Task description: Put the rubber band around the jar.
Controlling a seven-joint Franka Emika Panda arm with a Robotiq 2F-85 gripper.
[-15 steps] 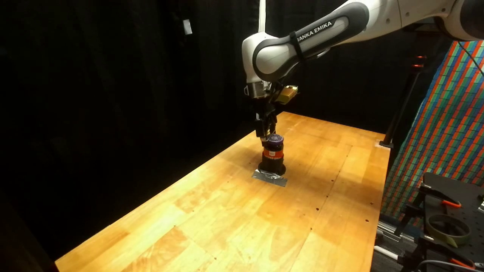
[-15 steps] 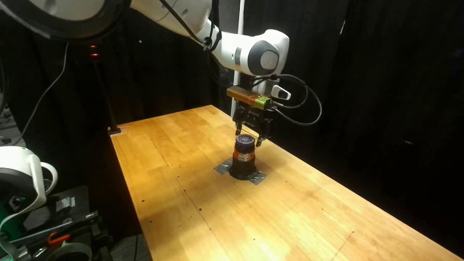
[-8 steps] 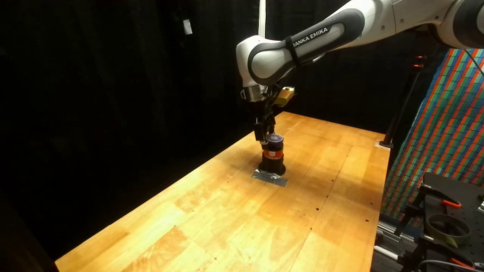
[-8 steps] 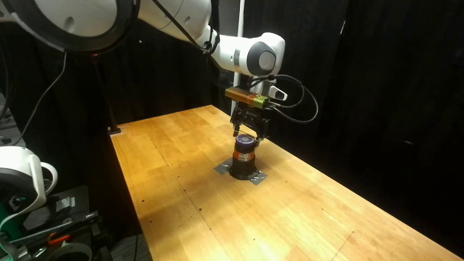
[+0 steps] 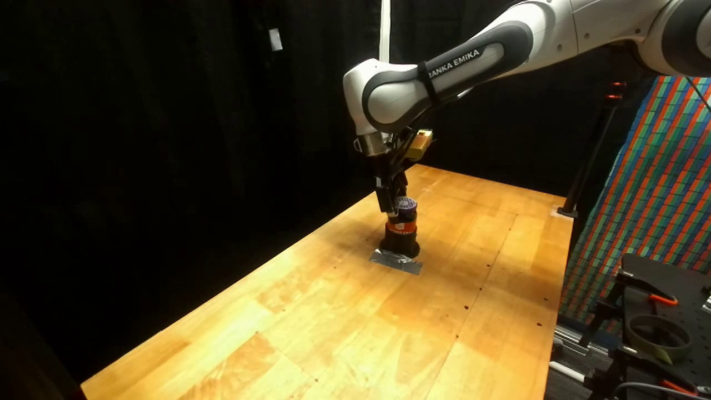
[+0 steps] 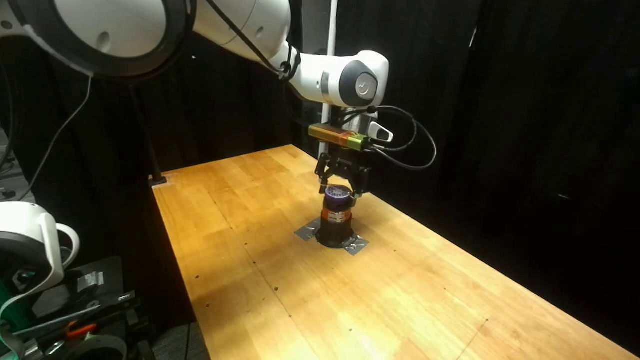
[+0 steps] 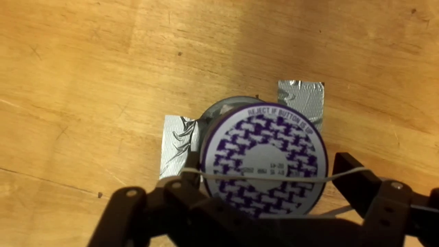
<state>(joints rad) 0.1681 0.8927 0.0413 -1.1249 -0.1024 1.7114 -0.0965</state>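
The jar (image 5: 401, 226) stands upright on the wooden table, with a purple-and-white lid, an orange band and a dark lower body. It also shows in an exterior view (image 6: 336, 216), and its lid (image 7: 264, 154) fills the middle of the wrist view. My gripper (image 7: 270, 164) is open, its fingers apart on either side of the lid, at about lid height (image 6: 340, 193). A pale rubber band (image 7: 272, 179) is stretched between the fingers. One strand crosses over the lid and bends near its edges. The band's other side is mostly hidden behind the gripper.
Silver tape strips (image 7: 301, 97) hold the jar's base to the table (image 5: 344, 322). A dark pole (image 5: 591, 155) stands at the table's far corner. A dark cart (image 5: 661, 300) with tools and a tape roll stands beside the table.
My gripper has moved down and slightly sideways over the jar. Its fingertips are now lower, beside the lid, with the band still stretched between them. The jar has not moved.
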